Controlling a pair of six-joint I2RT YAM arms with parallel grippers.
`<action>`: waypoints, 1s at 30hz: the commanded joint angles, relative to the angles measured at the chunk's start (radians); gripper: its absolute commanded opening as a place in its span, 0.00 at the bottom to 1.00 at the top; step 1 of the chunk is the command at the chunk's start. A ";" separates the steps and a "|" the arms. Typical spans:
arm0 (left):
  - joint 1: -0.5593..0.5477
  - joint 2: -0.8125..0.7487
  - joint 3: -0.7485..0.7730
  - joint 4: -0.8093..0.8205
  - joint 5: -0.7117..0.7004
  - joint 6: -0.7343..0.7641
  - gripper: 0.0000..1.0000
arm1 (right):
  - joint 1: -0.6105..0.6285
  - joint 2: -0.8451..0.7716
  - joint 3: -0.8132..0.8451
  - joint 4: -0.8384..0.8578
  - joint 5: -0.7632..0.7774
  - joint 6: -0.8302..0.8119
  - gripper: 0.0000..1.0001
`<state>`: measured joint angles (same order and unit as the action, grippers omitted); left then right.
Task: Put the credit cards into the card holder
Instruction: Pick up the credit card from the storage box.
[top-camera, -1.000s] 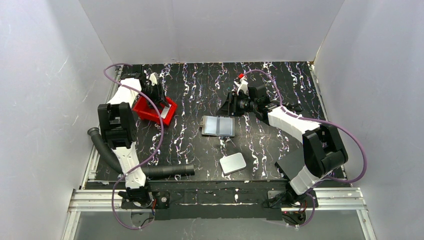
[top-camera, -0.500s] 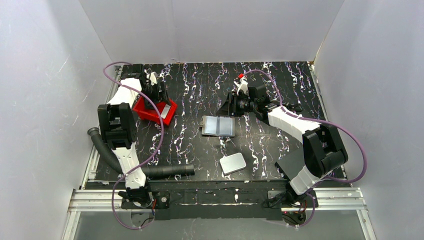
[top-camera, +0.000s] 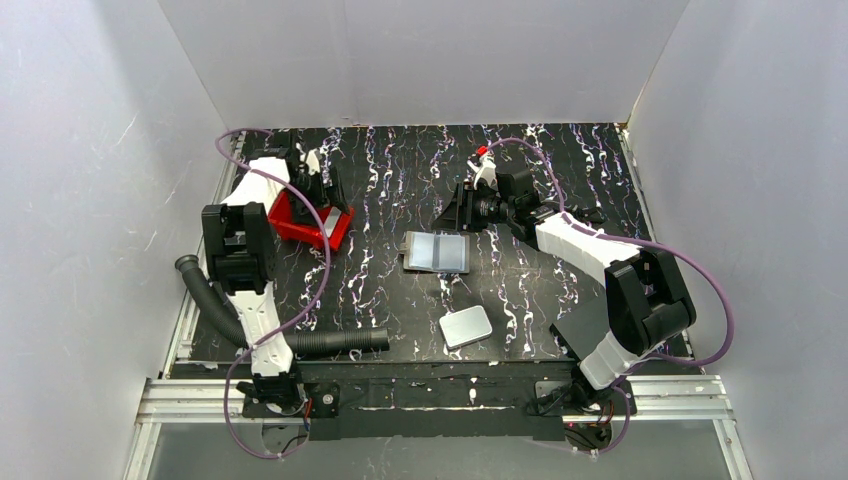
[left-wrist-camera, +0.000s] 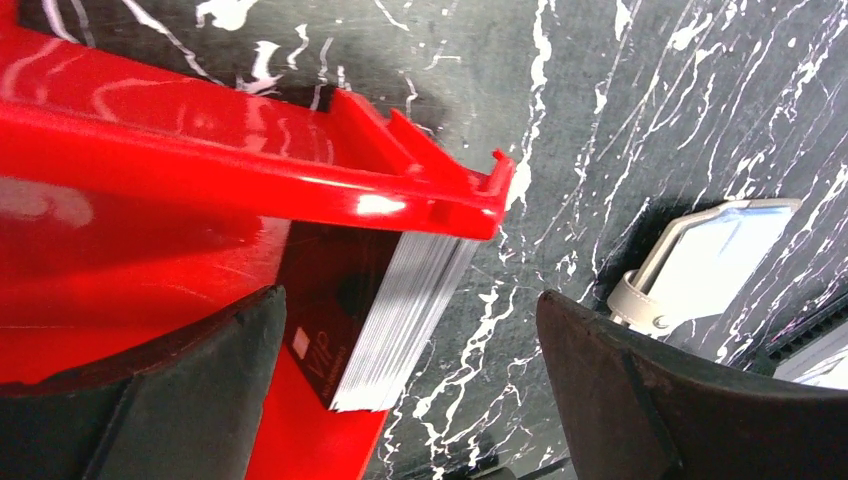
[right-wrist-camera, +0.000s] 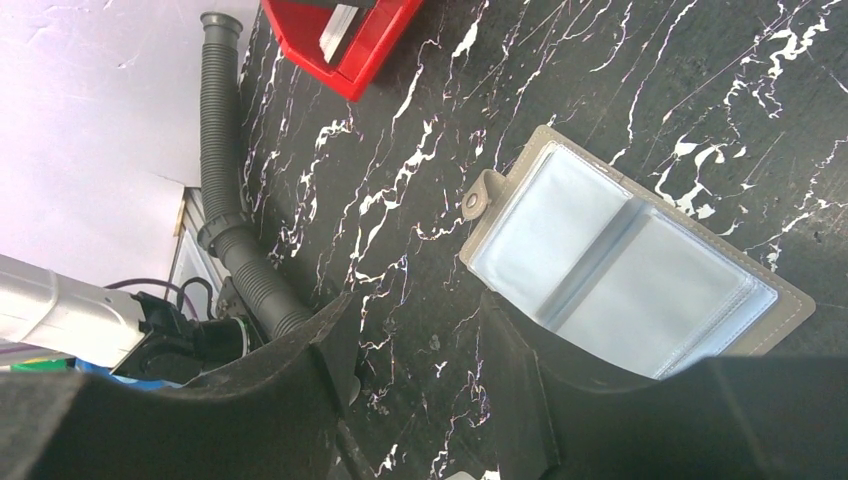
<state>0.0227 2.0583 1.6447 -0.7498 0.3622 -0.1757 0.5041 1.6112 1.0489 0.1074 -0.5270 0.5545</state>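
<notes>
- The left fingers (left-wrist-camera: 180, 390) are spread wide over the red tray (left-wrist-camera: 250, 170) at the far left of the desk (top-camera: 400, 180)
- The credit cards (left-wrist-camera: 395, 320) sit as a tight stack inside that tray, tucked under its rim at one corner; the pale edges show, and the outer face is dark with lettering
- In the left wrist view the stack lies in the gap between the two pads, and neither pad touches it
- The card holder (right-wrist-camera: 625, 275) lies open and flat near the middle of the desk, clear pockets facing up and a snap tab midway along its left edge, well apart from the tray
- The right fingers (right-wrist-camera: 300, 400) stand parted well above the desk near the holder's far edge, with bare desk showing between them; one pad hides part of the holder's edge, but does not touch it
- A white rounded slab (top-camera: 466, 327) lies nearer the arm bases
- A black ribbed hose (top-camera: 330, 343) runs along the near left side
</notes>
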 joint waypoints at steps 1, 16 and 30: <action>-0.027 0.011 0.001 -0.023 -0.009 0.000 0.90 | 0.000 -0.003 -0.003 0.046 -0.013 0.010 0.56; -0.027 -0.106 -0.031 0.021 -0.064 0.003 0.38 | -0.001 -0.001 0.005 0.041 -0.014 0.011 0.55; -0.027 -0.108 -0.040 0.025 -0.077 0.000 0.15 | -0.001 0.001 -0.002 0.047 -0.019 0.014 0.54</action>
<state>-0.0059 1.9995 1.6123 -0.7109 0.2913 -0.1764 0.5041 1.6112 1.0489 0.1078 -0.5282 0.5713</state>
